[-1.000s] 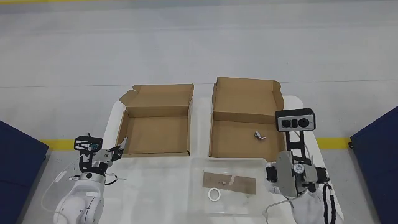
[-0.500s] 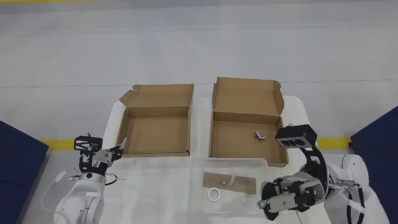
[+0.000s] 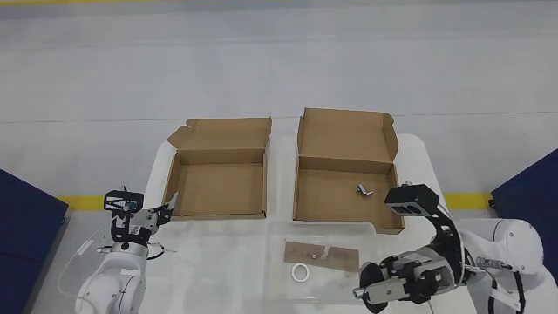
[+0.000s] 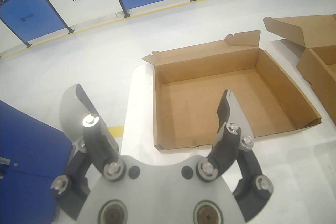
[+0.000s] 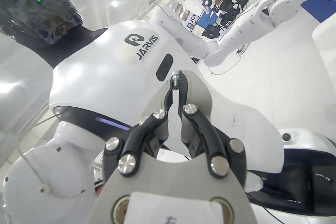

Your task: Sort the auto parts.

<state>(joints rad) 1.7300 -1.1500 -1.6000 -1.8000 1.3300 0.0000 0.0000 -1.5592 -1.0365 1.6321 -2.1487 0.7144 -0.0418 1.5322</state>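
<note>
My right gripper [image 5: 176, 83] is shut on a small threaded metal bolt [image 5: 175, 78] held at its fingertips, turned toward the robot's torso. In the top view this gripper [image 3: 363, 294] sits low at the table's front right, beside a clear tray [image 3: 277, 227]. The tray holds a white ring [image 3: 301, 272] and a brown cardboard strip [image 3: 324, 255]. A small metal part [image 3: 364, 189] lies in the right cardboard box [image 3: 342, 139]. The left cardboard box [image 4: 286, 86] has nothing in it. My left gripper [image 4: 152, 93] stands open just left of that box's front left corner, at the table's left edge [image 3: 161, 213].
Both boxes stand side by side at the back of the white table [image 3: 218, 253], lids folded back. A blue panel [image 4: 23, 146] stands left of the table, and another blue panel [image 3: 534, 201] stands to the right.
The right arm has swung down and inward along the table's front, its wrist rolling over so the gripper now lies near the clear tray. The left arm has kept still.
</note>
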